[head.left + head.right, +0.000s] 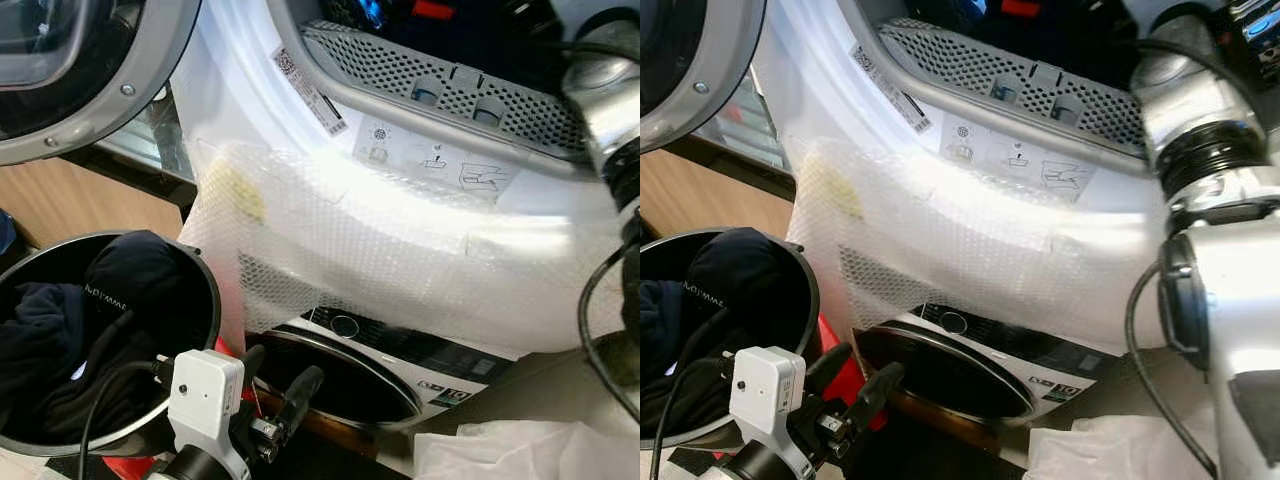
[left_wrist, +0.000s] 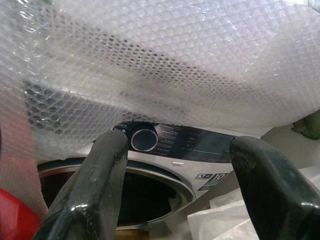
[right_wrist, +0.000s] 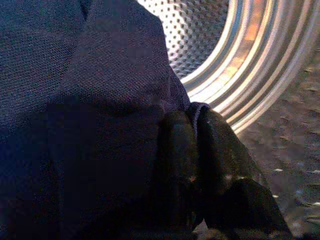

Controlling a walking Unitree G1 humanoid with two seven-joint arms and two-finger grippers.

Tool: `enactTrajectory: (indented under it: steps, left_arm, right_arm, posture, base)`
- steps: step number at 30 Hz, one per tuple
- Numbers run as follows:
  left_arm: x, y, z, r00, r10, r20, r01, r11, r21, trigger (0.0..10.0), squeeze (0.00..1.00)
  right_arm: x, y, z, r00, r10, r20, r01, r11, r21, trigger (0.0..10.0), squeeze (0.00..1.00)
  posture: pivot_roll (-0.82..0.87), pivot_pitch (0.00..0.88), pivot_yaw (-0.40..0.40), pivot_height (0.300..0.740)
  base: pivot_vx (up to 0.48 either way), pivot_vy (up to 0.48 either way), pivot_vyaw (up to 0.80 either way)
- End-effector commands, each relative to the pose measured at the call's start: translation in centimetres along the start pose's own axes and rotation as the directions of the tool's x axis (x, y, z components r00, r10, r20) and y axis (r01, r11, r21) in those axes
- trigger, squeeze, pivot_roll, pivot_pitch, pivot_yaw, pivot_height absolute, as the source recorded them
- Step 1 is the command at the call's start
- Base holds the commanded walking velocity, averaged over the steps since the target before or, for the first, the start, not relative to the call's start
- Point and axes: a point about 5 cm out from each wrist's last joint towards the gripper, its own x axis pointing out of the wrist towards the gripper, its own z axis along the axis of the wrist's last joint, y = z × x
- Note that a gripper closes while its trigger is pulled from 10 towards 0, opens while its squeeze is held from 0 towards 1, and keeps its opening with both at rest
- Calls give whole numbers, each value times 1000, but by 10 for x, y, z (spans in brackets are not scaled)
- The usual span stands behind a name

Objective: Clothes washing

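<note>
- Dark navy garment (image 3: 100,100), fine woven texture, bunched and hanging in folds, pinched at one fold between the closed fingers (image 3: 175,165) of the right gripper (image 3: 196,150).
- Held at the mouth of a perforated steel drum (image 3: 200,35); ribbed shiny drum rim (image 3: 260,75) just behind the cloth.
- Right arm (image 1: 1220,230), silver with black joints and cable, reaching up toward the upper machine's opening (image 1: 1060,40).
- More dark clothes (image 1: 70,330), black and navy, heaped in a round black basket (image 1: 205,290) low on the left; small pale lettering on one piece, too small to read.
- Left gripper (image 1: 280,385) low beside the basket, fingers (image 2: 95,185) spread apart, grasping nothing; white wrist camera (image 1: 205,395) just behind it.
- Bubble wrap (image 1: 400,250) draped over the white front of the upper machine, hanging down over the lower machine's top edge.
- Lower washer (image 1: 400,350) below the wrap: dark control panel with round dial (image 2: 145,139), dark round door opening (image 1: 340,385) beneath.
- Grey-rimmed round door (image 1: 90,70) swung open at upper left.
- Perforated grey lint panel (image 1: 440,80) along the upper opening's lower edge; sticker labels (image 1: 440,160) on the white front below.
- Crumpled clear plastic (image 1: 520,450) at lower right.
</note>
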Motion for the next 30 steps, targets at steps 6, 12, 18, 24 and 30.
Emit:
enactTrajectory:
  steps: [6,12,18,24,30]
  left_arm:
    - [3,-2,0,1000,-20,-7,20,1000,-13,10000,0]
    - [4,0,1,1000,-18,-6,18,1000,-7,10000,0]
    - [6,1,1,1000,-14,-2,14,1000,-3,10000,0]
    - [11,3,2,1000,-20,12,20,1000,-4,10000,0]
    - [15,4,2,999,-27,22,28,1000,-3,10000,0]
  right_arm:
    - [1,-1,9,997,75,26,-77,994,79,10000,545]
    - [-1,8,16,983,170,63,-174,982,73,10000,1000]
    - [0,5,15,973,218,69,-220,975,21,10000,1000]
    - [2,-5,12,974,218,64,-215,975,-47,10000,1000]
    - [4,-12,13,976,201,81,-192,975,-109,10000,1000]
  posture:
    - [34,274,-204,740]
    - [41,266,-202,740]
    - [46,250,-200,740]
    - [36,223,-201,740]
    - [33,197,-198,740]
  base:
    - [0,0,0]
    - [0,0,0]
    - [0,0,0]
    - [0,0,0]
    - [0,0,0]
